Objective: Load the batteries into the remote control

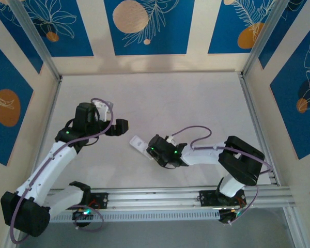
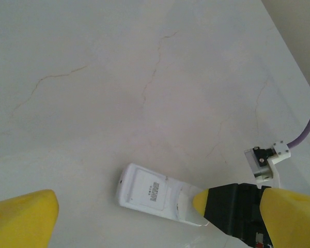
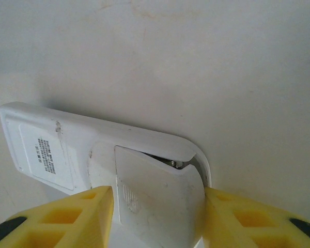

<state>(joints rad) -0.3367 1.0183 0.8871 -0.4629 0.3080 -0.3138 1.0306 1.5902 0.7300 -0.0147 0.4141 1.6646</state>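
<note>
The white remote control [image 1: 138,143] lies back side up in the middle of the table, its label [image 2: 152,190] facing up. Its battery cover [image 3: 155,175] sits askew over the compartment, and a dark gap with a metal contact [image 3: 174,163] shows at its far edge. The batteries are out of view. My right gripper [image 3: 157,192] straddles the cover end of the remote [image 3: 67,139], one yellow finger on each side with the jaws parted. My left gripper [image 2: 157,199] hovers wide open to the left of the remote [image 2: 150,191], holding nothing. From above, the left gripper [image 1: 118,126] and right gripper [image 1: 154,148] flank the remote.
An aluminium rail [image 1: 170,196] runs along the near edge with both arm bases on it. Metal frame posts [image 1: 253,119] border the table's sides. A purple cable [image 2: 307,129] loops off the right arm's wrist.
</note>
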